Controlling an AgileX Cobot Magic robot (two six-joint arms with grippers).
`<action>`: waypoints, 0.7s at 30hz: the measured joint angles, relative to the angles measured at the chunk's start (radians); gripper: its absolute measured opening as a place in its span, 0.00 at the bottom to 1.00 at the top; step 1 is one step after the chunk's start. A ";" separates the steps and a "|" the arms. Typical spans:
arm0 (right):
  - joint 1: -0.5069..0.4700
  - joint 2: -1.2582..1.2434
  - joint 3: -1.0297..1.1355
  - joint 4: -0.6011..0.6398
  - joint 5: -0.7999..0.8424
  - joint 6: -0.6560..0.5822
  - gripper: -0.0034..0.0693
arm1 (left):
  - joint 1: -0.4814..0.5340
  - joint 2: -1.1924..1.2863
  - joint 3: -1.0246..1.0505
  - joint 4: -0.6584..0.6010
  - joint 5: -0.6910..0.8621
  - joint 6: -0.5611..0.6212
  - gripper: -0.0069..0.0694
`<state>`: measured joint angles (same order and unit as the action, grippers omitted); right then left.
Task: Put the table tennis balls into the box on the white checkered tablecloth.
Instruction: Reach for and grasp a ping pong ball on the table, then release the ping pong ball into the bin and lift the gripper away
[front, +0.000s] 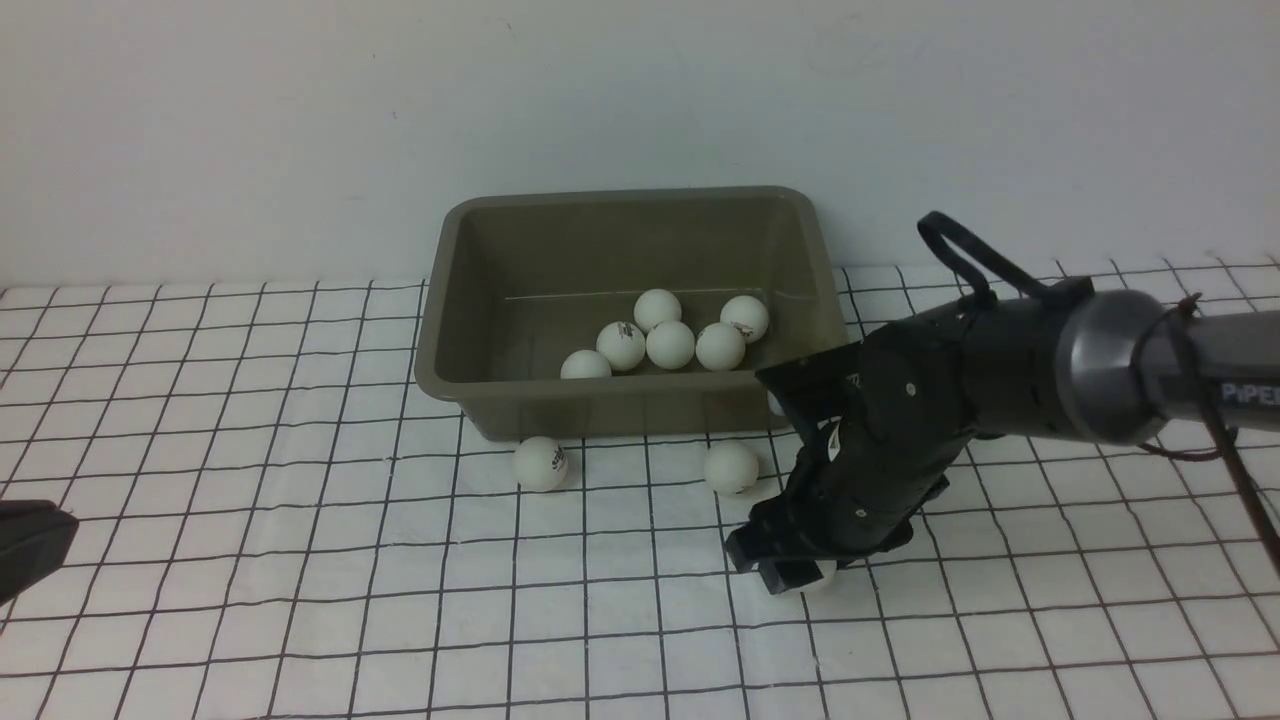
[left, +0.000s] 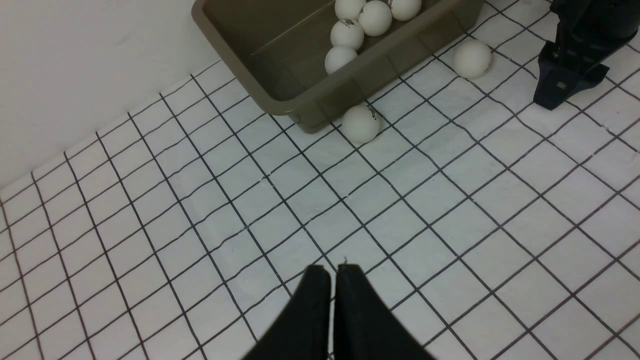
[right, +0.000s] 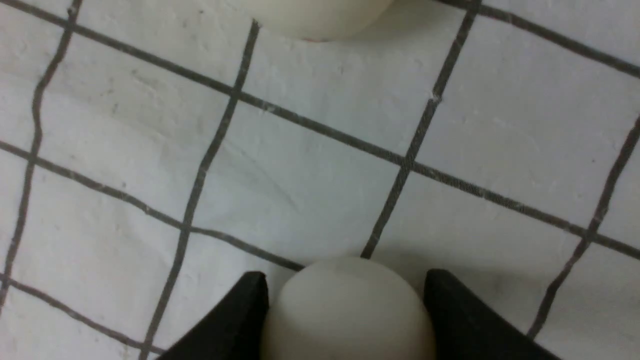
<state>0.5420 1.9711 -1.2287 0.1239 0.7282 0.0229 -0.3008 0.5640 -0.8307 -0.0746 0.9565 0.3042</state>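
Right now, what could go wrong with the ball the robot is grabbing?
1. The right gripper pinches the table tennis ball only at its fingertips, so the smooth round ball might pop out when lifted.
2. A second ball lies close by on the checkered tablecloth; a bump could send it rolling away.
3. The box has a raised rim; a low carry could knock the ball against it.

Black right arm (front: 960, 370), grey collar (front: 1110, 365), looped cable (front: 958, 250).

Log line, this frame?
box: six balls | two balls loose in front | right gripper: jaws gripping ninth ball on tablecloth | left gripper: jaws shut
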 joint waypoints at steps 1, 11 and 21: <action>0.000 0.000 0.000 0.001 0.000 -0.009 0.54 | 0.000 0.000 0.000 0.000 0.000 0.000 0.09; 0.000 -0.048 -0.076 -0.179 0.187 0.022 0.54 | 0.000 0.000 0.000 0.000 -0.014 0.000 0.09; 0.000 -0.129 -0.298 -0.502 0.303 0.166 0.54 | 0.000 0.000 0.000 0.000 -0.016 0.000 0.09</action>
<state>0.5420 1.8420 -1.5267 -0.3784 1.0310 0.1890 -0.3008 0.5640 -0.8307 -0.0746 0.9403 0.3042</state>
